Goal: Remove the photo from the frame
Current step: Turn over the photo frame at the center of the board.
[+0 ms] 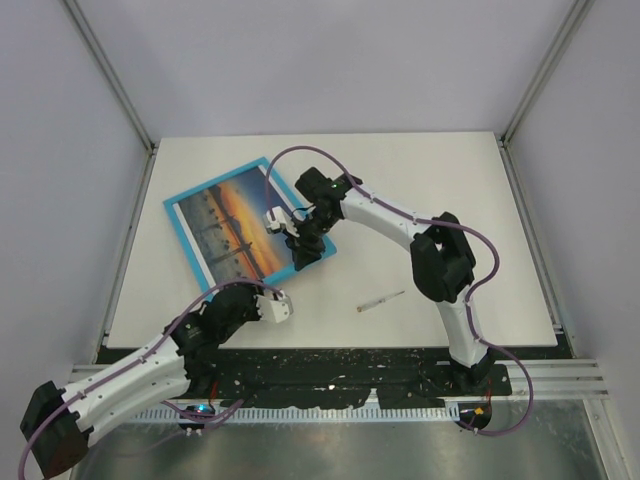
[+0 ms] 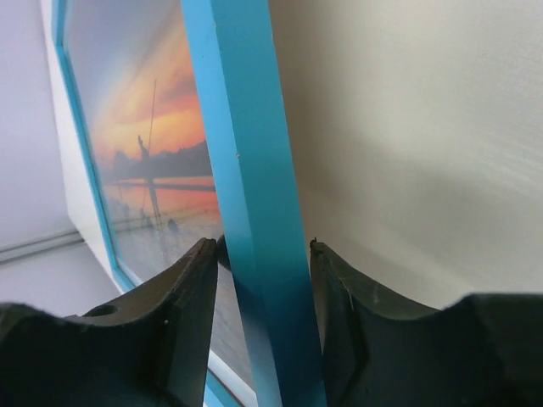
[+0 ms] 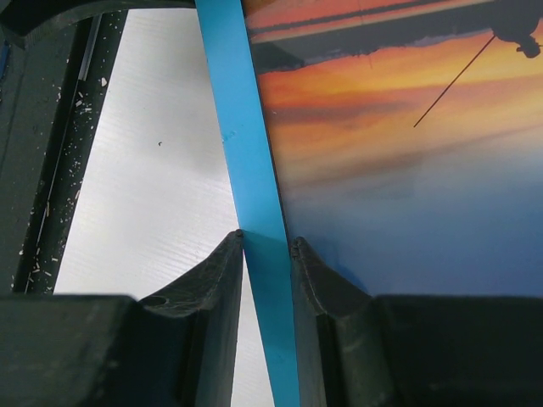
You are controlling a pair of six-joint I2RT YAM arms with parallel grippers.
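The light-blue frame (image 1: 185, 225) is held with its near edge raised off the white table (image 1: 440, 180) at centre left, with the sunset photo (image 1: 235, 225) inside it. My right gripper (image 1: 298, 243) is shut on the frame's near rail, both pads pressed against it (image 3: 268, 240), with the photo (image 3: 382, 127) just beside. My left gripper (image 1: 283, 305) is at the frame's near edge. In the left wrist view its jaws (image 2: 263, 246) straddle the blue rail (image 2: 246, 153) with thin slivers of space on both sides. The photo (image 2: 153, 144) shows to the rail's left.
A small thin pen-like stick (image 1: 380, 300) lies on the table right of the frame, near the front edge. Grey walls and metal posts enclose the table. A black rail strewn with debris runs along the near edge by the arm bases.
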